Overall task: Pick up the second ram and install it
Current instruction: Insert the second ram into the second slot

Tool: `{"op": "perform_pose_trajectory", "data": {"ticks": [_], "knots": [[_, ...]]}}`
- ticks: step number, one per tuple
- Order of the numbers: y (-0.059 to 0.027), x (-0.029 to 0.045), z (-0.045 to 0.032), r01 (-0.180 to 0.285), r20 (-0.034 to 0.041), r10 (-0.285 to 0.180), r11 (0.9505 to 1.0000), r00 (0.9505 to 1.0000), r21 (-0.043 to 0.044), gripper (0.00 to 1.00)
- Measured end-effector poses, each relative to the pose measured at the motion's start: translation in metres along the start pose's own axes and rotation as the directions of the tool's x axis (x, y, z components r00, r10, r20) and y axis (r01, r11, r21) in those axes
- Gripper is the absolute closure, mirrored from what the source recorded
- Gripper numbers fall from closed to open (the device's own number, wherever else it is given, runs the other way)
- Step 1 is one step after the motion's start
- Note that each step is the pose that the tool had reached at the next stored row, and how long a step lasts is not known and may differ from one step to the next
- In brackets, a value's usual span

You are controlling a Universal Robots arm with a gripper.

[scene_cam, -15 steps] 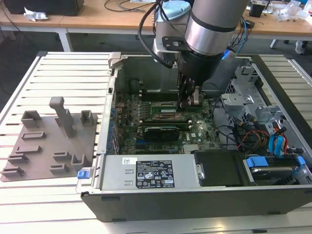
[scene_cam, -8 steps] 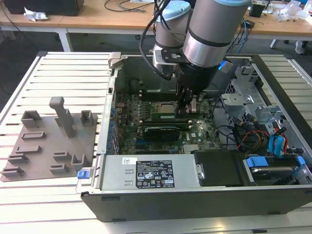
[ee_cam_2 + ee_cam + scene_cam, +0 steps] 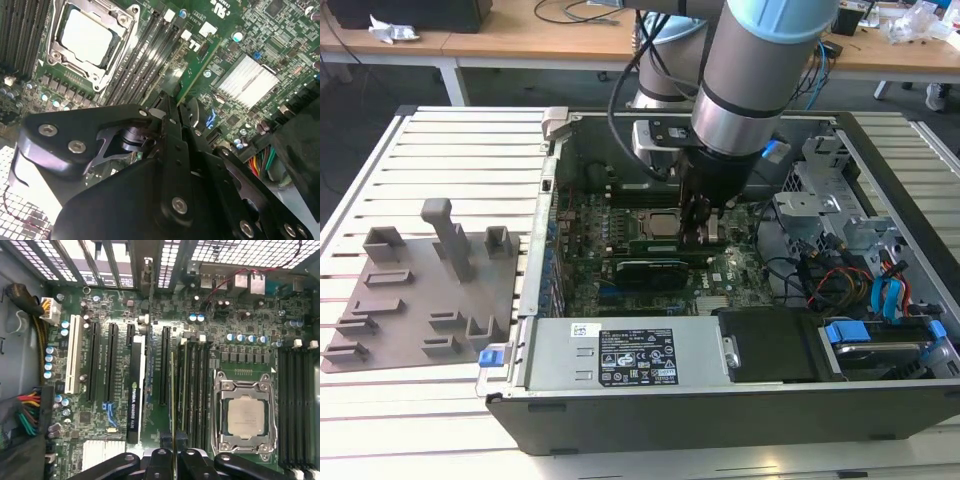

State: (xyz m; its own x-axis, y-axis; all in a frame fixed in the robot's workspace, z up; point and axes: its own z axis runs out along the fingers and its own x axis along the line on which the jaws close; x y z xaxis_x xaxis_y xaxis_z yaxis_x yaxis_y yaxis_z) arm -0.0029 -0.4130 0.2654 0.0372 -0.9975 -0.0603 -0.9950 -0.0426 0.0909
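one grey plate [image 3: 410,300] with upright blocks lies on the slatted table [image 3: 450,150] at the exterior view's left, just beside the open case [image 3: 720,400]. inside the case the arm [image 3: 760,70] hangs over the board [image 3: 585,285], with its claw [image 3: 701,228] low between the socket [image 3: 660,222] and the black card [image 3: 645,268]. in the second wrist view the claw is closed on the ram [image 3: 200,70], a slim green strip that juts from between its tips over the memory slots [image 3: 145,60] beside the socket. in the first wrist view the ram shows edge-on, a thin line running along those slots between card and socket. whether it is seated cannot be told. at the exterior view's right stand a drive cage [image 3: 840,210] and coloured cables [image 3: 840,275].
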Motion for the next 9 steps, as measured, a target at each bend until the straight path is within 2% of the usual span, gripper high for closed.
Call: {"op": "perform_pose_trajectory", "data": {"ticks": [3, 5, 7, 9], "knots": [[0.0036, -0.0067, 0.002, -0.002, 0.0022, 0.002, 1.0, 1.0, 0.0002, 0.87], [0.0067, -0.0083, 0.0103, -0.032, 0.0051, 0.032, 0.9995, 0.9995, 0.002, 0.87], [0.0125, -0.0118, 0.0146, -0.039, 0.0064, 0.039, 0.9992, 0.9992, 0.0024, 0.87], [0.0137, -0.0155, 0.0187, -0.044, 0.007, 0.044, 0.999, 0.999, 0.0027, 0.87]]}}
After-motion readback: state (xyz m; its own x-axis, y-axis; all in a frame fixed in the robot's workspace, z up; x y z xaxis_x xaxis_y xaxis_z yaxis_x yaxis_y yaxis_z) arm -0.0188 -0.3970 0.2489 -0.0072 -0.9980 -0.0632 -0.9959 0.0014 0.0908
